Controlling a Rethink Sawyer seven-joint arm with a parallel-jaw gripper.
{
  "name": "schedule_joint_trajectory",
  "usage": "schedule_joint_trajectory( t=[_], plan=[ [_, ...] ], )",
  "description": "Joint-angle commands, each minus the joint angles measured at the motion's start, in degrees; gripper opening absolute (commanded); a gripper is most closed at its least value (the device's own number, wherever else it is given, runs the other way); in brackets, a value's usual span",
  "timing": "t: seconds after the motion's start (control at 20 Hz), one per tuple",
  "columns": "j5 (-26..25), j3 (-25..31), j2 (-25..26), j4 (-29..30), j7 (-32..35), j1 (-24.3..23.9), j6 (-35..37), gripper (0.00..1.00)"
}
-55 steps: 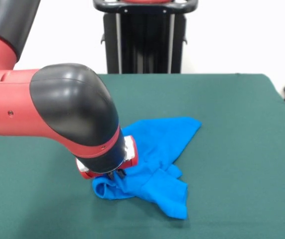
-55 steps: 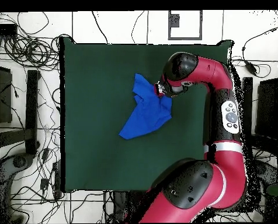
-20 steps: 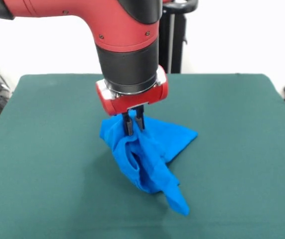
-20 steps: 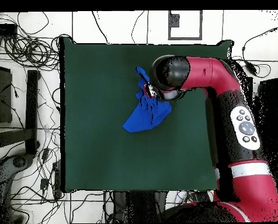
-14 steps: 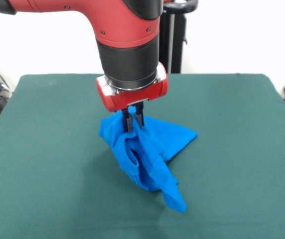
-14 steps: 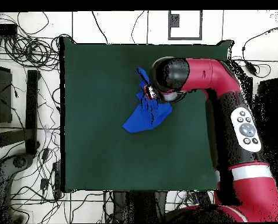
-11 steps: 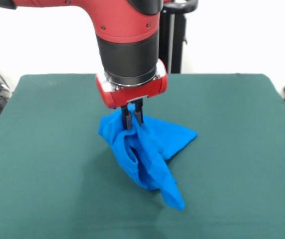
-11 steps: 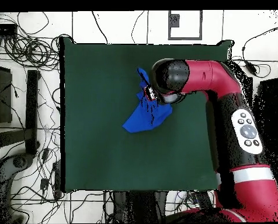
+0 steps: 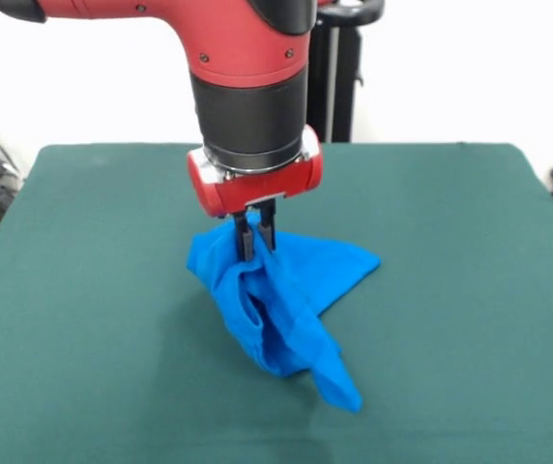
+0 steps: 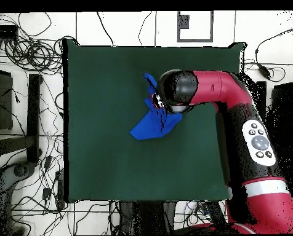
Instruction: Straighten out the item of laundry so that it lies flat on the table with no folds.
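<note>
1. the table (image 9: pixel 470 251) is a wide green surface with plenty of bare room on every side of the shirt, so you have space to spread it whichever way you pull.
2. the arm (image 9: pixel 247 87) comes down over the middle of the table; no brand, label or writing on it can be read in either view.
3. the item of laundry (image 9: pixel 296 300) sits near the table's middle, part lifted into a bunched peak, its lower folds and one tail resting on the felt; it carries no print.
4. the claw (image 9: pixel 255 235) is pinching the shirt's top ridge. lift slowly and drag sideways so the trailing cloth unrolls rather than bunches; avoid gripping two layers.
</note>
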Motion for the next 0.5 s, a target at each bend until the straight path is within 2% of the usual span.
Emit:
schedule_joint_trajectory(
  t=[0.05,0.15,0.3,0.5],
  plan=[
    [0.39,-2.61,-0.62,11.02,10.26,2.53,-10.07,0.0],
    [0.49,-3.14,-3.05,14.13,10.65,2.95,-11.73,0.0],
    [2.11,-2.65,-10.09,20.43,8.42,2.46,-11.24,0.0],
    [3.94,-2.25,-14.53,23.26,6.8,2.23,-9.71,0.0]
  ],
)
